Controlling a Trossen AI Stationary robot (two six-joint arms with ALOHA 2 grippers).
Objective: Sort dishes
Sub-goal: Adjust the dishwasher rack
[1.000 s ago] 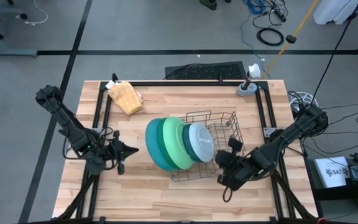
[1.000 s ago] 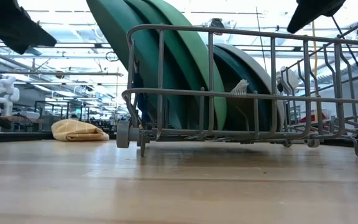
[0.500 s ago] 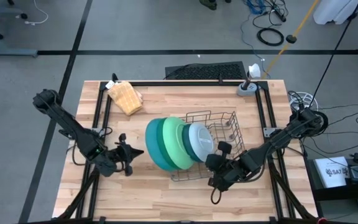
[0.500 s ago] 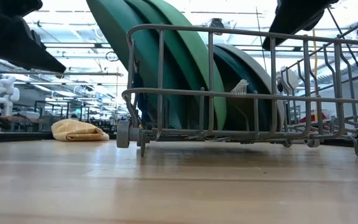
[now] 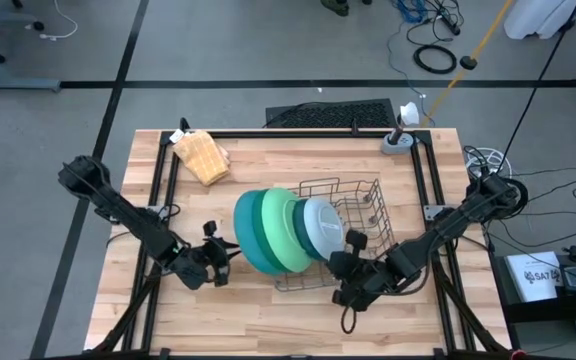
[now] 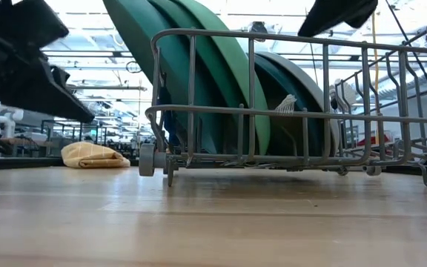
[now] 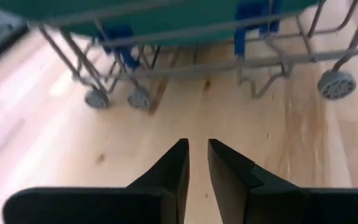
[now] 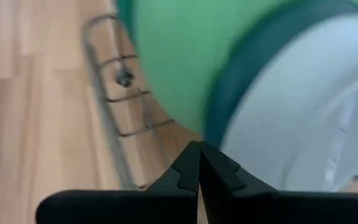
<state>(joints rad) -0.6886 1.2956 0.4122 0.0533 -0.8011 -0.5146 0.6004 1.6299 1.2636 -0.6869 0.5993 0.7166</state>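
Several round plates stand on edge in a grey wire rack point(image 5: 366, 205) at the table's middle. They lean in a row: a large teal plate point(image 5: 247, 240), a green plate point(image 5: 268, 225), a light green plate point(image 5: 290, 228), a dark teal plate and a pale blue-grey plate point(image 5: 323, 228). My left gripper point(image 5: 223, 262) hovers left of the teal plate, its fingers a narrow gap apart point(image 7: 197, 149), pointing at the rack's feet point(image 7: 138, 96). My right gripper point(image 5: 344, 272) is shut and empty point(image 8: 199, 149) at the rack's near side, close to the pale plate point(image 8: 303, 106).
A tan waffle-textured lump point(image 5: 202, 157) lies at the far left of the table and also shows in the low view point(image 6: 95, 156). A black frame rail point(image 5: 298, 133) borders the table. Bare wood lies along the near edge point(image 5: 268, 320).
My left gripper has gone toward the table's right and a little nearer, coming down beside the teal plate and opening slightly. My right gripper has gone toward the table's left along the rack's near side, toward the pale plate. The plates and rack have stayed still.
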